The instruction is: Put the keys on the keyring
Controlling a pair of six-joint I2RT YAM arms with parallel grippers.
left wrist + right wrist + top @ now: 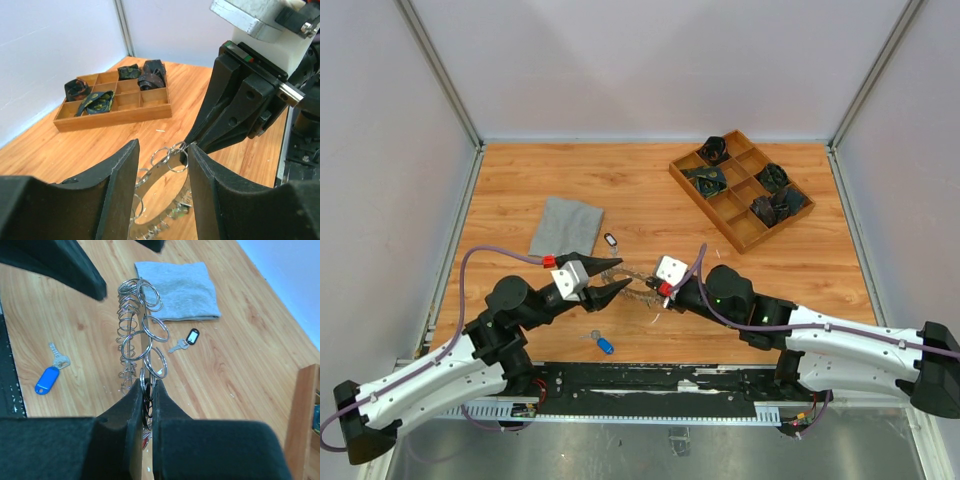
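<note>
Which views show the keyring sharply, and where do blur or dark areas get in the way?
Top external: even light, soft shadows, but the keyring is a faint thin smear. Left wrist: the left fingers fill the foreground as dark, soft-edged shapes, the keyring glinting between them. Right wrist: the keyring is crisp against the wood, while the right fingers are featureless black.

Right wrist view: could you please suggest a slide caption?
Right gripper clamps the keyring; a blue-tagged key and a black-tagged key lie loose on the table.
</note>
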